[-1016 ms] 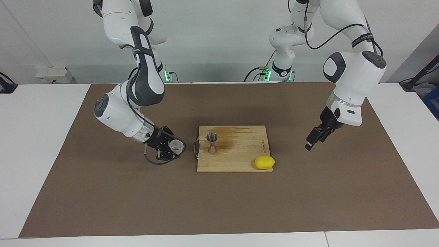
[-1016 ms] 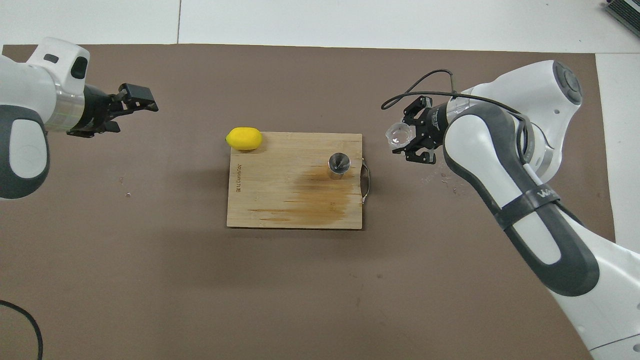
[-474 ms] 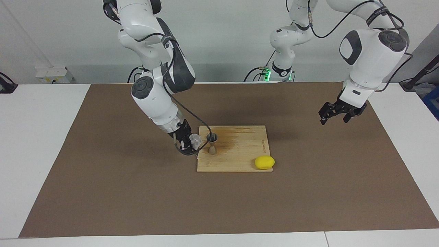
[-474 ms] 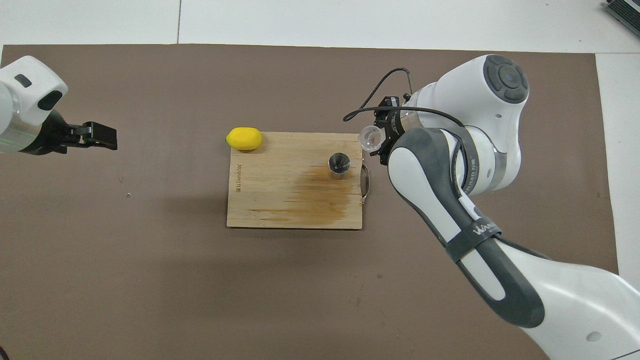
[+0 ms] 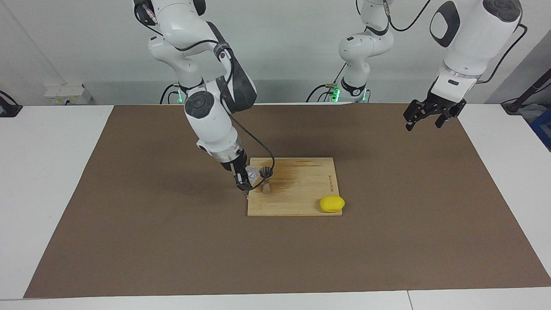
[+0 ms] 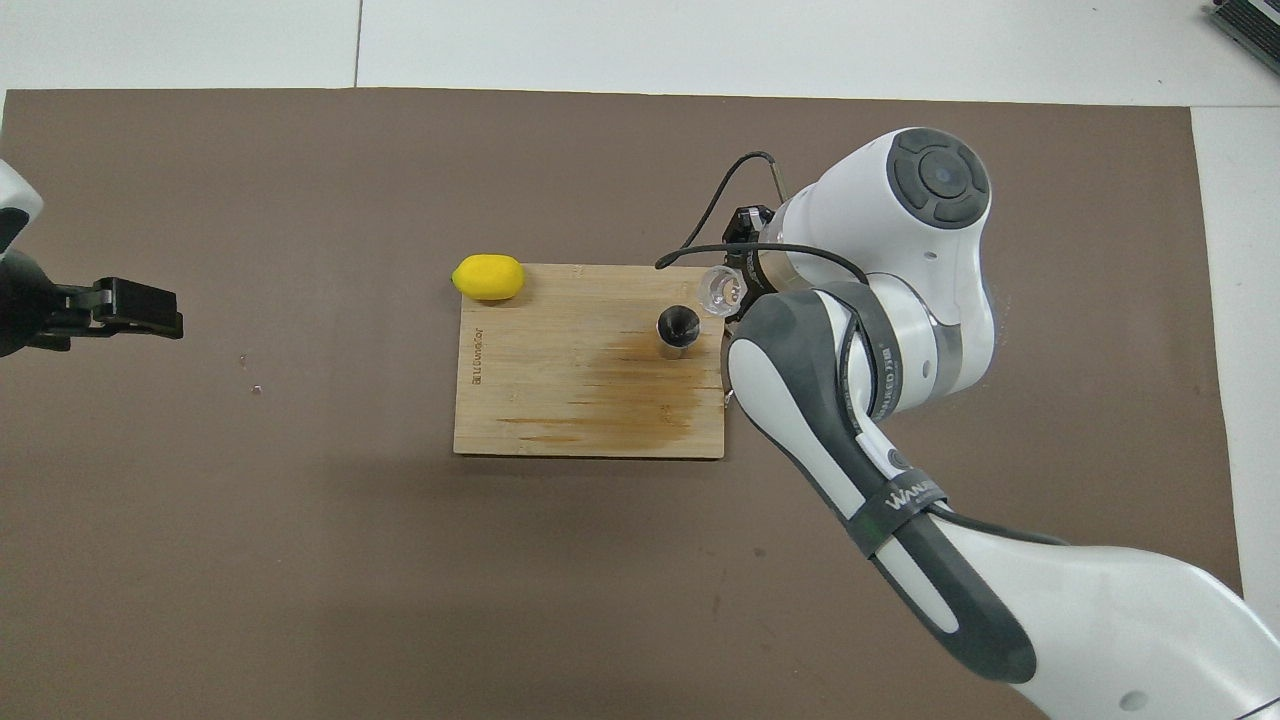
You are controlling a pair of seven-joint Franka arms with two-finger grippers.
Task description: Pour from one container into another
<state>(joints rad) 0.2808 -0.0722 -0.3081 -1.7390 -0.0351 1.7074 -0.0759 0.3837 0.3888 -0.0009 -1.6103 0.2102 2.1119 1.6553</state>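
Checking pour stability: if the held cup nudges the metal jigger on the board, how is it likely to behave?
The jigger looks tip-prone: tall, with a narrow waist and a small foot. It stands free on the smooth cutting board, so it may slide. The clear cup is beside its rim.

A wooden cutting board (image 5: 301, 193) (image 6: 560, 390) lies flat on a brown mat (image 5: 150, 241) (image 6: 300, 520) that covers most of the white desk (image 5: 47, 172) (image 6: 700, 40), and a dark stain (image 5: 286, 170) (image 6: 630, 385) spreads over the part of the board nearer the robots. A yellow lemon (image 5: 332, 203) (image 6: 488, 277) rests at the board's corner farthest from the robots, toward the left arm's end of the desk, partly overhanging the edge. A thin metal handle (image 6: 728, 398) sits on the board's short edge toward the right arm's end.
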